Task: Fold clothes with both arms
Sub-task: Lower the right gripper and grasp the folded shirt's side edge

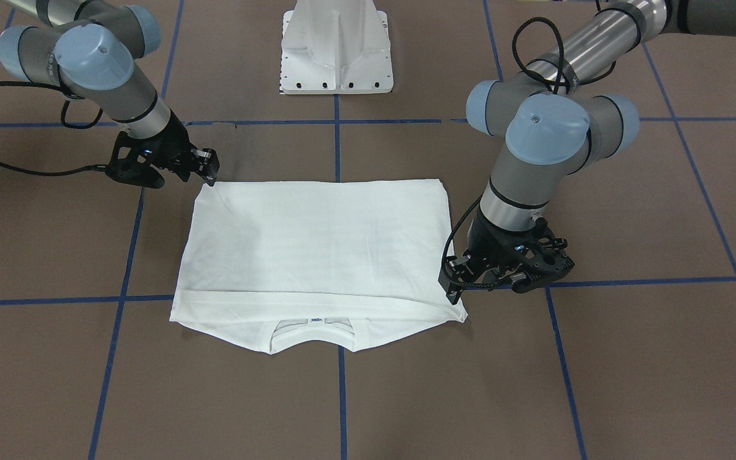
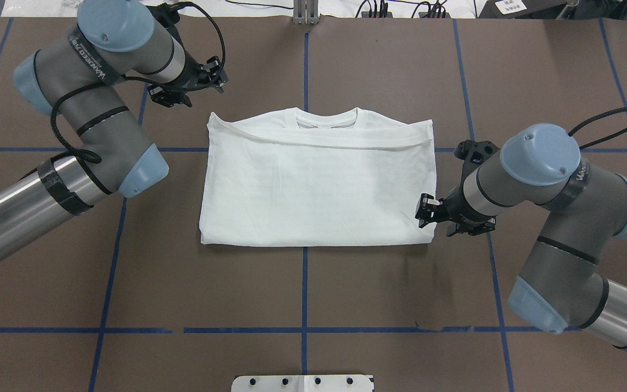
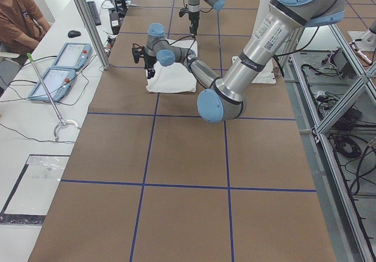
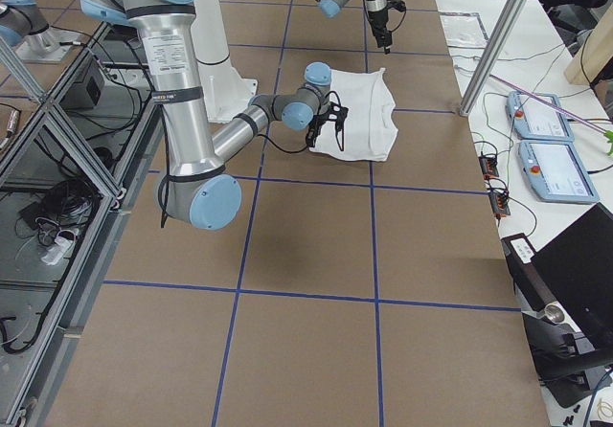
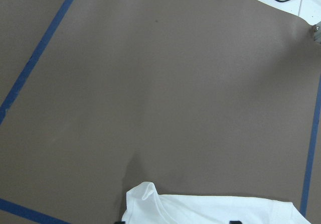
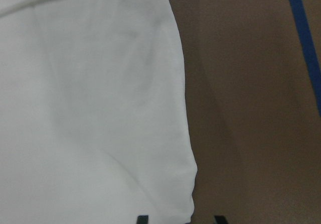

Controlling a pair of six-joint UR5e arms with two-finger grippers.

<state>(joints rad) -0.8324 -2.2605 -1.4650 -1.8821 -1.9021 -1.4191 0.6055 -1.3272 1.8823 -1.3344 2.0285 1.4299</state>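
Brown tabletop (image 2: 346, 294): found shirt (image 2: 319, 190) folded flat mid-table. Left gripper (image 2: 215, 76) nearer far edge, right gripper (image 2: 424, 209) nearer right edge — both spread open, gripping nothing.

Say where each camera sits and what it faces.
Front-facing: across the table, facing the pedestal base; left arm on view's right.
Overhead: above the base side, looking down at the shirt; both arms.
Exterior left: table end, left arm near.
Exterior right: opposite end, right arm near.
Left wrist: down at shirt corner; left gripper fingertips.
Right wrist: down at shirt edge; right gripper fingertips.
Shared: front-facing and overhead show the collar.
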